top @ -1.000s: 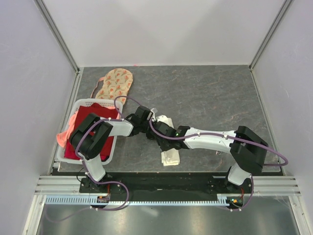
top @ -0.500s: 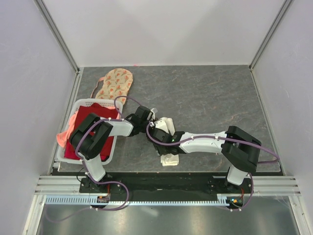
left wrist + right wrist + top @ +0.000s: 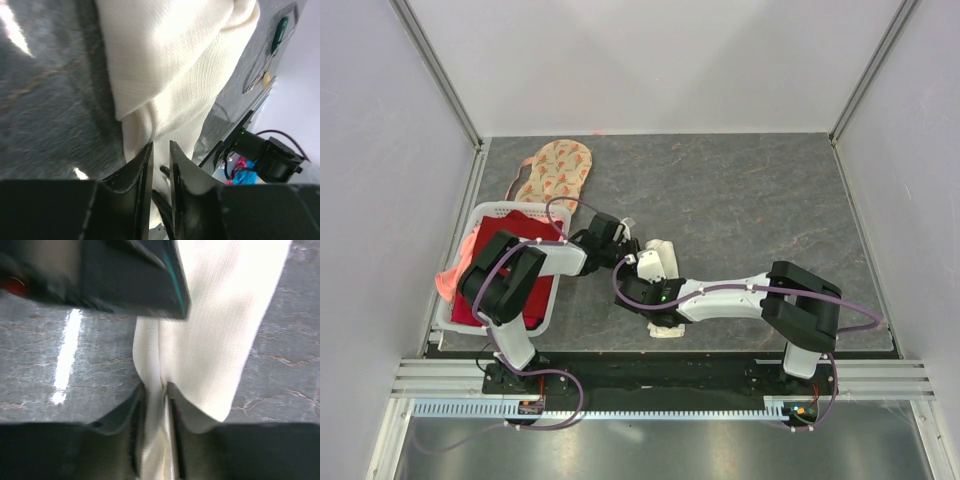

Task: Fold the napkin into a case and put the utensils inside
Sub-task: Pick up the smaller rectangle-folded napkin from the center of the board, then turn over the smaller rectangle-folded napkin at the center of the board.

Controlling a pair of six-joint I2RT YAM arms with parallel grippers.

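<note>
The napkin point(image 3: 220, 315) lies as a narrow folded strip on the counter point(image 3: 750, 200); right fingers point(image 3: 136, 407) pinch its long fold, left fingers point(image 3: 136, 172) straddle one end, grip unclear, so draw both evenly, keeping layers aligned

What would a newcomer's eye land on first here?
The left gripper and right gripper meet on the cream napkin toward the table's near edge, the right with a fold of it between its fingers, the left open above it. A white basket of red cloth sits at left, a peach floral cloth beyond it.
</note>
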